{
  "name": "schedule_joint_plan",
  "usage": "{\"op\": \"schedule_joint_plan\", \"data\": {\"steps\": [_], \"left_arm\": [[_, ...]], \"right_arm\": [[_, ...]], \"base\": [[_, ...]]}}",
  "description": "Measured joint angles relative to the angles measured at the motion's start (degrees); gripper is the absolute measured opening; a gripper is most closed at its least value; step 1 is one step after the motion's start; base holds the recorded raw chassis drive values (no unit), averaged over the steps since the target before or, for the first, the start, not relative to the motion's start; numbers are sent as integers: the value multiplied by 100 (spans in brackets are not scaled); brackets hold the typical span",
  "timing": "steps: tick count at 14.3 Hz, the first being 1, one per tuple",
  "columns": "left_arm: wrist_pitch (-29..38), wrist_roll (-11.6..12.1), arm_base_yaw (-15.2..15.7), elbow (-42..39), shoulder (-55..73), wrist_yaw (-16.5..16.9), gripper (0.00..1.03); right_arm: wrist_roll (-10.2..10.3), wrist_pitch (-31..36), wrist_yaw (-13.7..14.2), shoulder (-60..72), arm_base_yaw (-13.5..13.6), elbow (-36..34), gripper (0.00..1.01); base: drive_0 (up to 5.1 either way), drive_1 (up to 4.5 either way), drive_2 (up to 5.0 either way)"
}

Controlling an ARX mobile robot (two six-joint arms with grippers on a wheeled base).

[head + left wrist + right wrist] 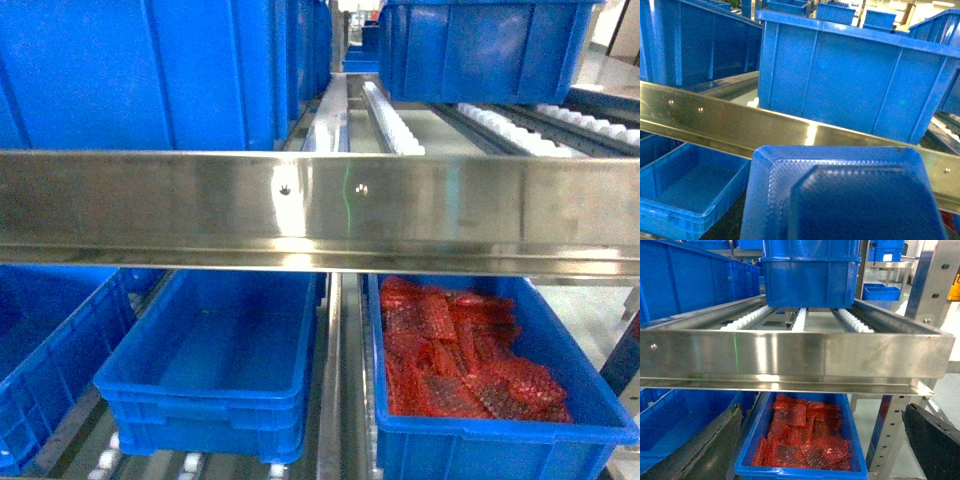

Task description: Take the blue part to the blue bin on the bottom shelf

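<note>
The blue part [845,195] fills the bottom of the left wrist view. It looks like a flat blue tray shape with a darker raised middle. It sits right under the left wrist camera, so the left gripper seems to be carrying it, but its fingers do not show, so I cannot tell how they grip. In the head view neither gripper shows.

The part hangs in front of the shiny steel front rail [320,210] of the rack. Below that rail is the bottom shelf [335,400]. An empty blue bin [215,350] sits there on the left side. Just beside it, on the right, is another blue bin full of red mesh bags [460,350]. Big blue crates [150,70] stand on the level above.

The right gripper [825,440] is spread wide, with one dark finger at each bottom corner of its view. It holds nothing and looks at the red bags.

What could go wrong? The gap under the rail is low and the part is wide. I think it could bump the rail on the way in and slip out. It could also land in the bin with the red bags, since the two bins sit so close.
</note>
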Motion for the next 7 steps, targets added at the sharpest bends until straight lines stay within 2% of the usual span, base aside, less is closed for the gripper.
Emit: {"op": "schedule_joint_plan", "data": {"steps": [7], "left_arm": [[-11,0,0,0,0,0,43]], "right_arm": [[4,-9,0,0,0,0,98]], "base": [[0,0,0]]}}
